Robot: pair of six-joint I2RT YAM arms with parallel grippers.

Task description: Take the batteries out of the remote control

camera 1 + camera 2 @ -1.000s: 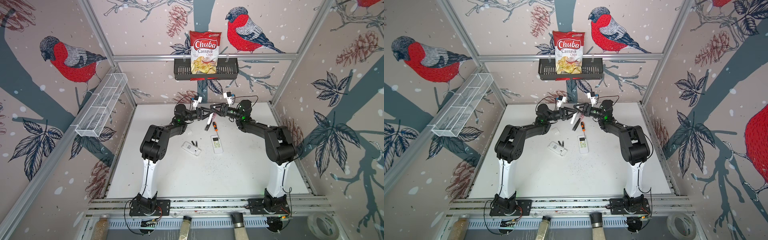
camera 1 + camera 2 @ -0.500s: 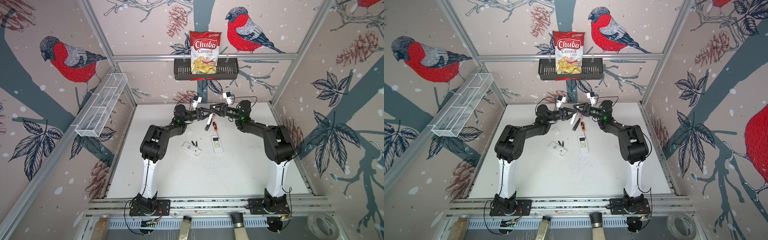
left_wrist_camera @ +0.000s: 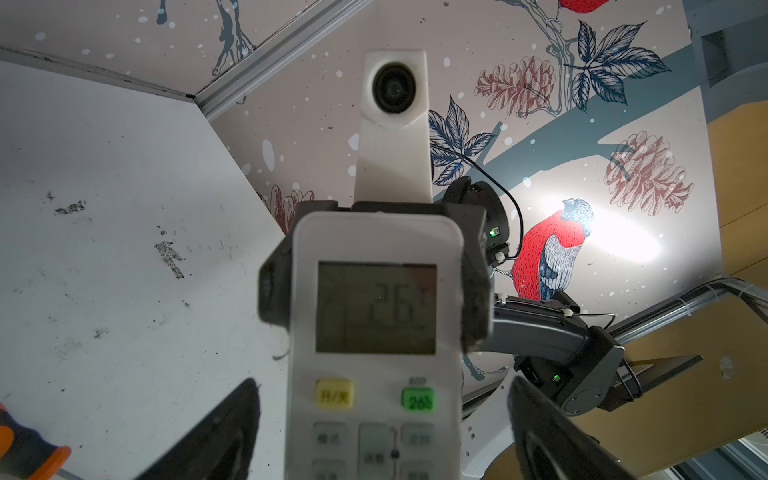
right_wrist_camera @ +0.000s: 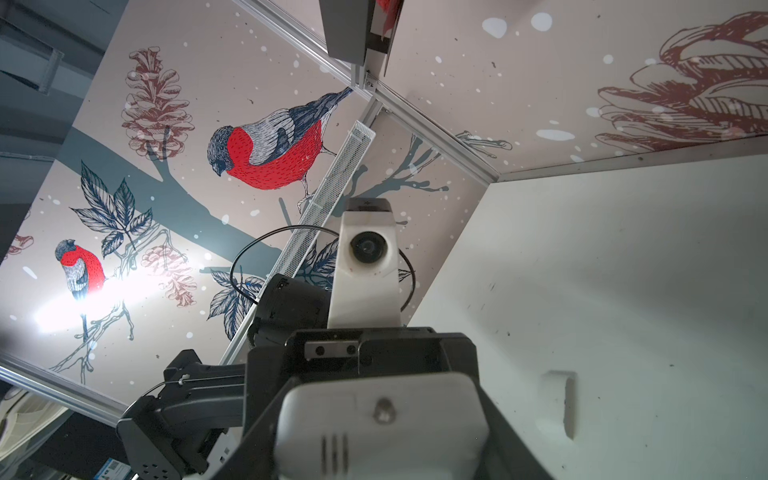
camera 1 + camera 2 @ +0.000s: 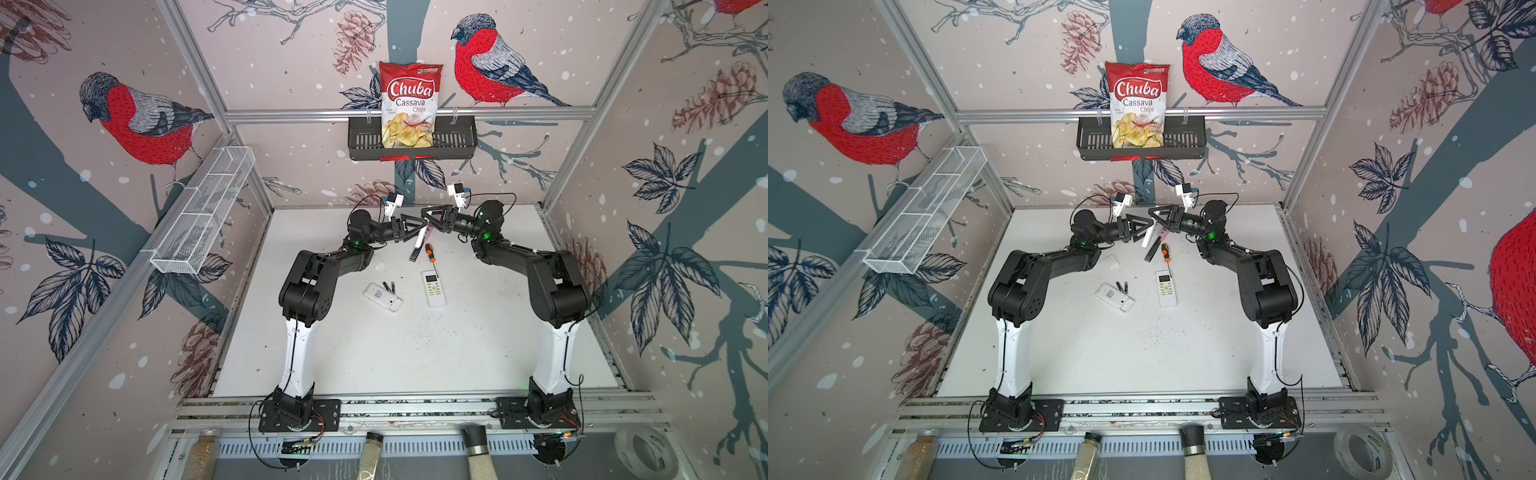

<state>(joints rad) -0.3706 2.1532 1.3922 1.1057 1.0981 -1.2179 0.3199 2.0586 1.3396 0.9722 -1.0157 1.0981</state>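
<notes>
L gripper [image 3: 382,399] open, clear of remote [image 3: 374,241]; R gripper [image 3: 376,291] clamps its top. Mid-regrasp. Two batteries [image 5: 389,286] lie on table [image 5: 415,353]; this remote's unseen, prob. inside. Next: expose back cover.

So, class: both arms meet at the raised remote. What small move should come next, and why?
Probably the left gripper backs straight away: its jaws stand open, clear of the remote, which the right gripper clamps.

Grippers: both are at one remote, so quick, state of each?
Left gripper: open, clear of the remote control.
Right gripper: closed on the remote control.
</notes>
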